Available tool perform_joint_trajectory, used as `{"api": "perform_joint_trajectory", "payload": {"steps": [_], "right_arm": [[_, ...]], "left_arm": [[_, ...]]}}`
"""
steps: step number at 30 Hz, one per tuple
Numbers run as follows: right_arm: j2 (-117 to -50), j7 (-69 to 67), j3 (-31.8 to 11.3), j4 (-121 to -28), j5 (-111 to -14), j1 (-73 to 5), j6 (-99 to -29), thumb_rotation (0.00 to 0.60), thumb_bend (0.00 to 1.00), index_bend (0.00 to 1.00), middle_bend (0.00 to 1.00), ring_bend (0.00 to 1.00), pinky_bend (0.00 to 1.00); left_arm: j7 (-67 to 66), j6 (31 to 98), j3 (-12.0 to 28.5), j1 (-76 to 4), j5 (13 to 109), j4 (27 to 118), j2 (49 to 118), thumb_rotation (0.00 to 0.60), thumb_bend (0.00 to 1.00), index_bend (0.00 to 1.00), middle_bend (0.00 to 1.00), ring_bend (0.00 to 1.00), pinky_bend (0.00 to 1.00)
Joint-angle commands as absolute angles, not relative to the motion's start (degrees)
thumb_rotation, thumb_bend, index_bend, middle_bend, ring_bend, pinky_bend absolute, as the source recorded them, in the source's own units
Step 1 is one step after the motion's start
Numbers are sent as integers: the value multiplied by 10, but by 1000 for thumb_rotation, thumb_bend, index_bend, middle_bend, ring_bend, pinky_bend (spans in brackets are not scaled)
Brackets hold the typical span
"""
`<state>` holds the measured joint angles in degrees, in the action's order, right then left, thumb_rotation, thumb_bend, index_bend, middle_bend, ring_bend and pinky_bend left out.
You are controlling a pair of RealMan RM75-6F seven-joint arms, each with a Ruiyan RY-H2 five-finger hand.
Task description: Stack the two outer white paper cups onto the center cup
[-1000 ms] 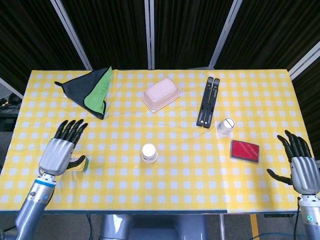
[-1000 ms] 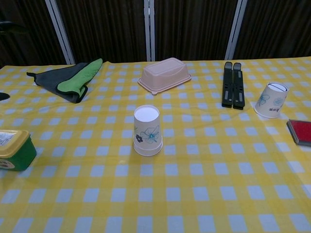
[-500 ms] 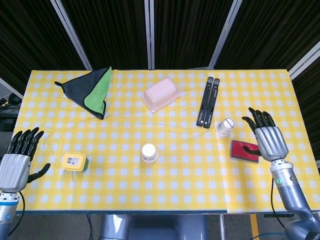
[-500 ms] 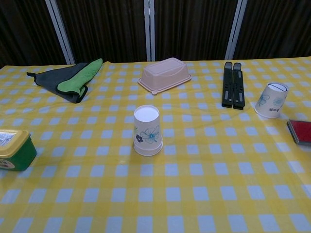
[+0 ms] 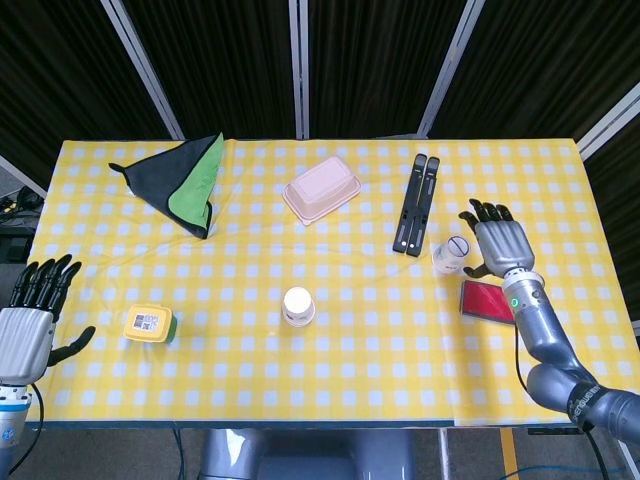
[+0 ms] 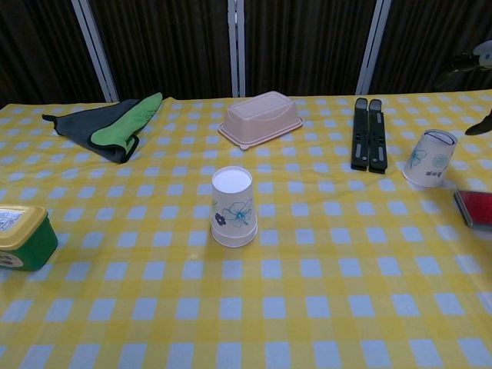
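One white paper cup with a blue flower print (image 5: 298, 306) (image 6: 233, 206) stands upside down at the table's middle, and a second rim shows at its base. Another white cup (image 5: 452, 253) (image 6: 429, 157) sits tilted to the right, near the black stand. My right hand (image 5: 499, 245) hovers just right of that cup with fingers spread and nothing in it. In the chest view only its dark fingertips (image 6: 482, 123) show at the right edge. My left hand (image 5: 28, 325) is open at the table's left edge, away from the cups.
A yellow-lidded green tub (image 5: 148, 324) (image 6: 23, 237) lies front left. Back left is a grey-green cloth (image 5: 180, 180). A pink lidded box (image 5: 322, 189) sits at the back centre, a black folding stand (image 5: 415, 204) beside the right cup, and a red flat case (image 5: 487, 300) below my right hand.
My right hand has come up from the front right edge to just beside the right cup. The left hand drew back from the tub to the left edge and stays there.
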<state>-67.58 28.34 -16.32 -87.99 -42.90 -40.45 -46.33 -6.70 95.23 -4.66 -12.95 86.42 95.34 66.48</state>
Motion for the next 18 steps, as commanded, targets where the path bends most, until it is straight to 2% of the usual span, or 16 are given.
{"api": "perform_joint_trajectory", "payload": {"steps": [1, 8, 18], "right_arm": [[-681, 295, -157, -861, -401, -424, -443, 600, 103, 209, 0, 0, 0], [-684, 309, -132, -843, -366, -447, -419, 600, 126, 244, 0, 0, 0], [-731, 284, -106, -763, -364, -466, -395, 600, 132, 246, 0, 0, 0]], "left_arm": [[-66, 950, -43, -127, 866, 953, 664, 600, 242, 0, 0, 0, 0], [-64, 942, -32, -122, 867, 954, 662, 600, 242, 0, 0, 0, 0], [-63, 929, -18, -116, 876, 946, 670, 600, 242, 0, 0, 0, 0]]}}
